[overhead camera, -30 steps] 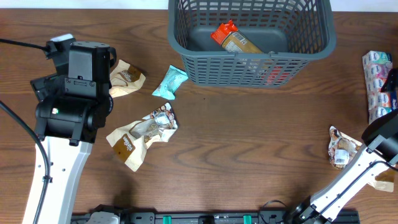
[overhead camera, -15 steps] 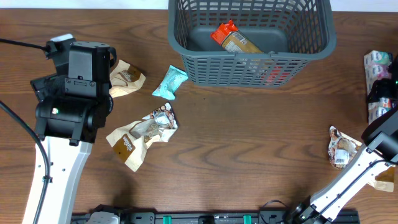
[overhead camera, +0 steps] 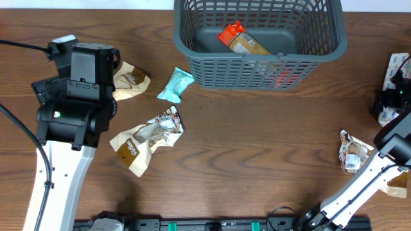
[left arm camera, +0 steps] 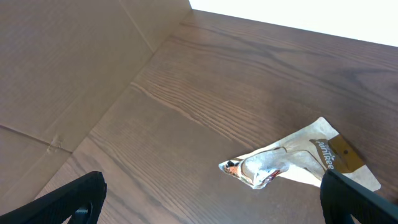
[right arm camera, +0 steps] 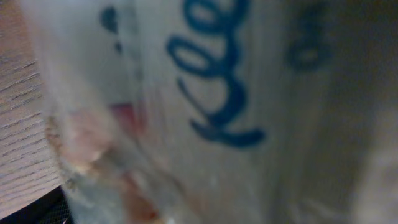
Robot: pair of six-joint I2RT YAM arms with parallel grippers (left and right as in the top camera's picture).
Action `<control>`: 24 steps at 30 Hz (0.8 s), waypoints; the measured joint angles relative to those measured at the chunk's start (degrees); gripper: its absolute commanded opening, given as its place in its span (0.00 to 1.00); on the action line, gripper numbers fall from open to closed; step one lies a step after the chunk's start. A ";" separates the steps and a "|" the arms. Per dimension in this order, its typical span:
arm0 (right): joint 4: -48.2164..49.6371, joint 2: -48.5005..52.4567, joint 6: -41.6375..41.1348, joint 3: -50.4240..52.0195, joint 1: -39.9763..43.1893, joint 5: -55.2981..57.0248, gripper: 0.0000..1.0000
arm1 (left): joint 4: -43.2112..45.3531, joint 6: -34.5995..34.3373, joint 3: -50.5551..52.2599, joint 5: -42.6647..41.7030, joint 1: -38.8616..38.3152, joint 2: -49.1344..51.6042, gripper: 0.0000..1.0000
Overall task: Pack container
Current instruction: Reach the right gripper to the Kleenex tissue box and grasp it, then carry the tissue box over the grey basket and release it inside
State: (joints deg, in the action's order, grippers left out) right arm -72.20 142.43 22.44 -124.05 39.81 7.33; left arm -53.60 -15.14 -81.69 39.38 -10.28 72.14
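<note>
Packing is under way but far from finished. The container [overhead camera: 218,72] sits at the far edge of the surface [overhead camera: 257,167], centre-right, and so far it holds very little: an orange-capped packet [overhead camera: 243,41] lies slanted on its floor, and something red [overhead camera: 286,77] shows through the front lattice, too hidden to name.

Plenty is left outside. A teal packet [overhead camera: 175,85] lies just beside the container's front left corner, with a tan packet [overhead camera: 131,80] further left. A crumpled heap of packets [overhead camera: 144,138] sits nearer the front, and one more packet [overhead camera: 352,153] is over on the right, well apart from the container. By my count that is at least four items to go, plus the tissue pack [overhead camera: 399,67] at the far right edge.

The left end effector [left arm camera: 211,199] is spread wide with nothing in it, hovering over bare wood. A tan and silver packet, probably that tan one, lies ahead of it untouched.

The right end effector [overhead camera: 387,102] is pressed right up against the tissue pack. Its wrist view is filled by blurred wrapper and blue lettering, so I cannot tell whether the fingers are parted or clamped on it.

My read: the tissue pack looks like the item about to be gripped, and most of the work remains.
</note>
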 measured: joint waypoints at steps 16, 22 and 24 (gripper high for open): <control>0.00 -0.72 -2.47 0.00 -0.15 -0.50 0.02 | 0.00 0.02 0.00 0.00 0.00 0.00 0.99; -3.15 -0.72 -4.63 -2.01 -0.85 -2.86 0.01 | -0.02 0.02 0.00 0.00 0.00 0.00 0.99; -5.68 -0.72 -5.46 -5.18 -1.73 -4.39 0.02 | -0.02 0.02 0.00 0.00 0.00 0.00 0.99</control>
State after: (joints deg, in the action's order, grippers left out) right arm -77.89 141.71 16.97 -129.23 38.09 2.94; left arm -53.63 -15.11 -81.69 39.38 -10.28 72.14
